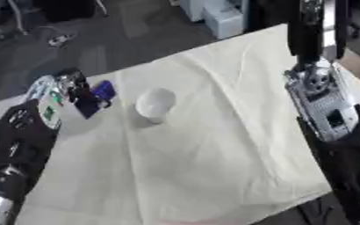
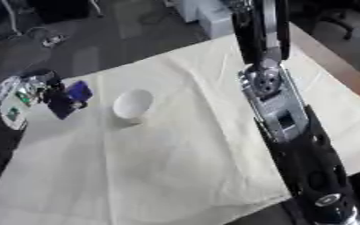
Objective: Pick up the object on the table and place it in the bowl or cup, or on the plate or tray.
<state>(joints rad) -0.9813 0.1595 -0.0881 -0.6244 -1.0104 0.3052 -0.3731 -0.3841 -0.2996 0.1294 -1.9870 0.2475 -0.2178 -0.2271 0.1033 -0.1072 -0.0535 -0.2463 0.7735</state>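
Observation:
A white cup [image 1: 155, 104] stands on the cream cloth near the middle of the table. Left of it a small dark blue object [image 1: 100, 93] is pinched in the curled fingers of my left hand [image 1: 72, 85], which reaches in from the lower left. The object is about a hand's width from the cup, and it is held clear of the cloth. My right hand [image 2: 312, 169] is raised at the table's right side above its silver wrist [image 2: 269, 99], well away from the cup.
The cream cloth [image 1: 214, 167] covers most of the table and lies wrinkled in front of the cup. The table's near edge runs across the lower right. Beyond the far edge are dark floor and white boxes [image 1: 221, 17].

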